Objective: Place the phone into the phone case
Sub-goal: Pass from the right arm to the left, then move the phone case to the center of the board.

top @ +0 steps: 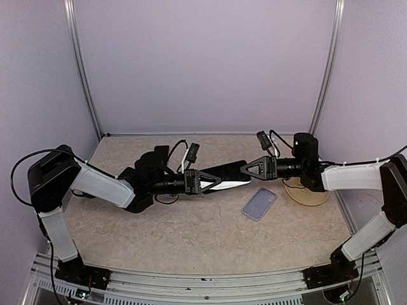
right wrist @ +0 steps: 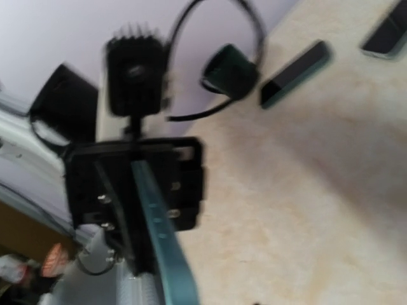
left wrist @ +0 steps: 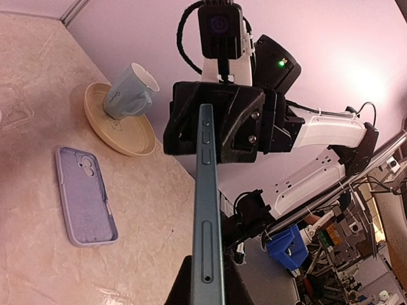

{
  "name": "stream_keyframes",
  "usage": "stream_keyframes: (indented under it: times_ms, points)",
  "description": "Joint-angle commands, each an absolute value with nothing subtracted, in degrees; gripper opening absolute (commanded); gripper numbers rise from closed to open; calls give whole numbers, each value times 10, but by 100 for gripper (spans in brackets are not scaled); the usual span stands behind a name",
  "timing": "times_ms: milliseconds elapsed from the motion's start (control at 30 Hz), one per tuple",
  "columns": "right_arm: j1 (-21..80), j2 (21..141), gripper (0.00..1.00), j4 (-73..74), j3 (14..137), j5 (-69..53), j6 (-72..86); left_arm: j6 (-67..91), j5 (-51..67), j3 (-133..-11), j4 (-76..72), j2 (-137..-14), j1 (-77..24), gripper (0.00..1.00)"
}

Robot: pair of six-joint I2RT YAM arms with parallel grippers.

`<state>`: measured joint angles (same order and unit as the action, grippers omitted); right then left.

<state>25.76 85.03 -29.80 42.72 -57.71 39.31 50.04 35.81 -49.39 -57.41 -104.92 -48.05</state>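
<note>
The phone [top: 229, 174] is a dark teal slab held in the air edge-on between both grippers. My left gripper [top: 213, 180] is shut on its left end. My right gripper [top: 251, 168] is opening around its right end. In the left wrist view the phone [left wrist: 206, 210] runs up from my left gripper [left wrist: 206, 283] to the right gripper [left wrist: 207, 127]. The blurred right wrist view shows the phone [right wrist: 159, 235] reaching the left gripper [right wrist: 137, 184]. The lilac phone case [top: 259, 203] lies open side up on the table, below and right of the phone; it also shows in the left wrist view [left wrist: 86, 197].
A tan plate [left wrist: 121, 130] with a pale blue cup [left wrist: 130, 92] on it stands right of the case, under the right arm [top: 356, 176]. Black gadgets and cables [top: 159, 160] lie at the back left. A dark bar-shaped item [right wrist: 296, 73] lies on the table.
</note>
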Motion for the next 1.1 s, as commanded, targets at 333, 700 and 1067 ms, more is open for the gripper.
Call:
stream_keyframes:
  times_ms: [333, 700, 1067]
  points:
    - [205, 830, 62, -112, 449, -485, 299, 475, 307, -410, -563, -959, -481, 0]
    - [184, 874, 57, 54, 497, -308, 236, 461, 249, -381, -512, -918, -496, 0]
    - [184, 926, 53, 168, 563, -163, 143, 446, 221, -348, -478, -877, -499, 0]
